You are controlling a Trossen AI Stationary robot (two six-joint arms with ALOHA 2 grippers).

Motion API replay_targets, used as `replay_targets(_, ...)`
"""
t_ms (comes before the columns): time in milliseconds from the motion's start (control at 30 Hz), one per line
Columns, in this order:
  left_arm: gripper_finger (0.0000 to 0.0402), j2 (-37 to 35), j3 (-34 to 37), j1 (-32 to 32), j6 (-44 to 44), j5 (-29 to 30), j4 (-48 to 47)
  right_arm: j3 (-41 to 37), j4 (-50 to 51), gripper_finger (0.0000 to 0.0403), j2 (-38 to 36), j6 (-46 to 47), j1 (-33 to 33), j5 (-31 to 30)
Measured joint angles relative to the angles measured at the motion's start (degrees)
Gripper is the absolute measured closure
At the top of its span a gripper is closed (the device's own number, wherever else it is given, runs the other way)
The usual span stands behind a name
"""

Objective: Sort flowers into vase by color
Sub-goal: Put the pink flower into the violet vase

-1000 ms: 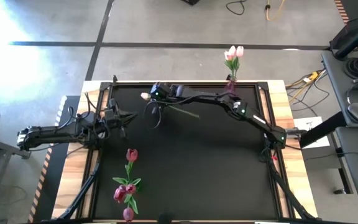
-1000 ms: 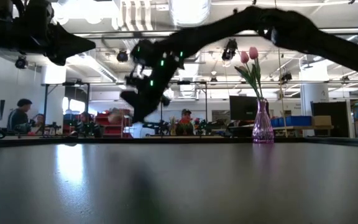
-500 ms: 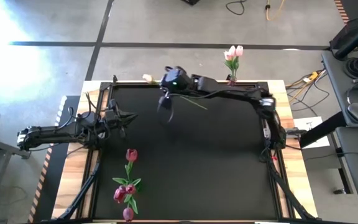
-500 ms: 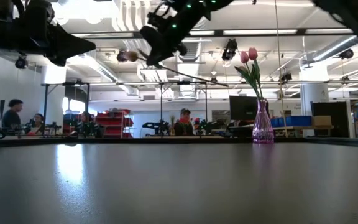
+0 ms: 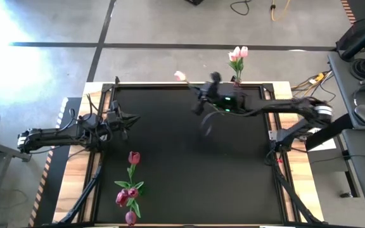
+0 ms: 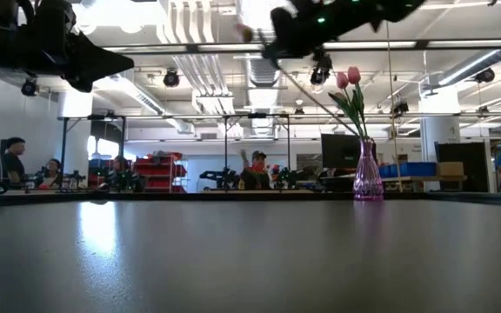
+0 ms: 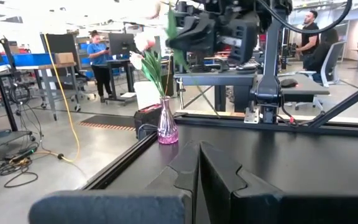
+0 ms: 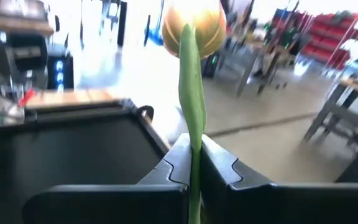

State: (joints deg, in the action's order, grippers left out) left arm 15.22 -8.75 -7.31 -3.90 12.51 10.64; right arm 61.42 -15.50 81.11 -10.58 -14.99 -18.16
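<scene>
The right tool [image 5: 203,101], upper centre, clamps a pale pink tulip's [image 5: 180,76] thin green stem, carrying it toward the purple glass vase [image 5: 236,81]. The left tool [image 5: 130,118] waits closed at frame left.

Three pink tulips [image 5: 237,53], four magenta tulips [image 5: 134,158]

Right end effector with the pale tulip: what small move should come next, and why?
Probably carry it on toward the clear purple glass vase and turn the stem downward. The right end effector is shut on the pale pink artificial tulip, raised just short of that vase, which already holds pale pink tulips.
</scene>
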Motion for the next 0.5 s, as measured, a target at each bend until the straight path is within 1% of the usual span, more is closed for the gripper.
replay_targets(133,0.0402,0.00,0.00,-0.01,0.00,0.00,0.12,-10.83,-8.92,0.0393,-9.81,-1.40,-0.01,-0.12)
replay_targets(233,0.0402,0.00,0.00,-0.01,0.09,0.00,0.15,-17.16,-14.92,0.0393,-16.73,-2.97,0.01,-0.10)
replay_targets(367,0.0402,0.00,0.00,-0.02,0.17,0.00,0.42,-24.00,-21.73,0.0393,-24.37,-6.59,0.01,-0.10)
replay_targets(500,0.0402,0.00,0.00,-0.01,0.20,-0.02,0.86,-29.25,-30.43,0.0393,-29.79,-11.14,-0.01,-0.19)
